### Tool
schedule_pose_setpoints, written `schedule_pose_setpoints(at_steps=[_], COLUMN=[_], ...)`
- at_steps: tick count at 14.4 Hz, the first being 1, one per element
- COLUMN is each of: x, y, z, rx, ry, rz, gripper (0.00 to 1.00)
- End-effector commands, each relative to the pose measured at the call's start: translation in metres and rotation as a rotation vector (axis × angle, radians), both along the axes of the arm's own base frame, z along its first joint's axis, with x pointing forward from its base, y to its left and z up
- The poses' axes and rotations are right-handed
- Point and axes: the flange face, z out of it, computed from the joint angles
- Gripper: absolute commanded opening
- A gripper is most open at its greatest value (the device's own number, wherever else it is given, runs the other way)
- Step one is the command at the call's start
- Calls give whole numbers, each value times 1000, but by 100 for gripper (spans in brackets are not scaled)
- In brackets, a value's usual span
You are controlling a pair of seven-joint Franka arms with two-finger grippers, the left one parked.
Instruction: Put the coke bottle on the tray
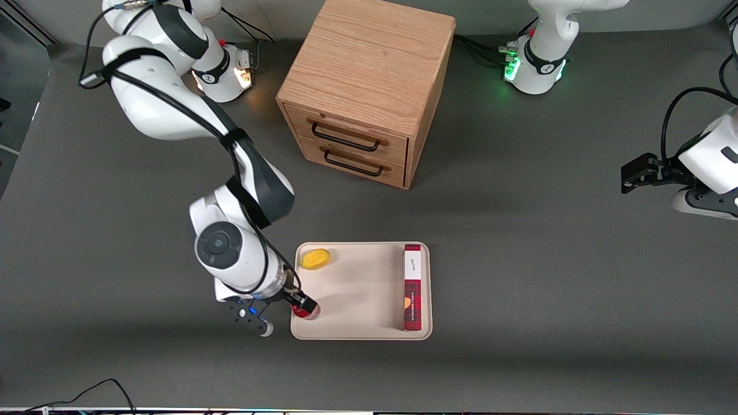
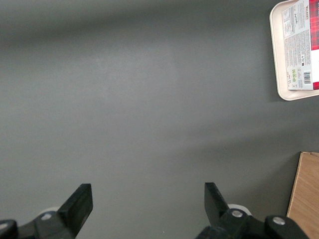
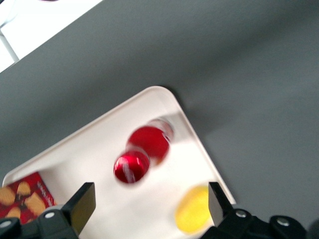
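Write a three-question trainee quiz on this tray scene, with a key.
1. True or false: the small red coke bottle stands inside the flat cream-beige tray.
2. Which lies nearer the front camera: the bottle or the yellow oval object?
3. Fill in: the right arm's tool is ___ above the bottle.

Key: 1 true. 2 the bottle. 3 open, with its fingers apart and not touching it.
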Motion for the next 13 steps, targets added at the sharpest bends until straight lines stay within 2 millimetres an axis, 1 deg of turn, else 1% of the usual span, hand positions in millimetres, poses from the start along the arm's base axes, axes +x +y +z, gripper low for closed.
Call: schedule_pose_setpoints(at_steps=[1, 2, 3, 5, 6, 7, 8, 9, 10, 11, 13], x=[-43, -66, -86, -125, -143, -161, -179, -193, -206, -217, -230], y=[-34, -45, -63, -97, -117, -141, -169, -191, -210, -224, -239], z=[112, 146, 179, 230, 249, 260, 267, 270, 265, 256, 229], rx=[-106, -132, -156, -154, -127, -121, -103, -69, -46, -42, -41], ry=[79, 129, 143, 177, 187, 198, 197, 175, 162, 152, 137], rz=[147, 192, 219, 336, 363, 367, 366, 373, 374, 377, 362], gripper=[100, 100, 100, 100, 100, 100, 100, 100, 100, 100, 100])
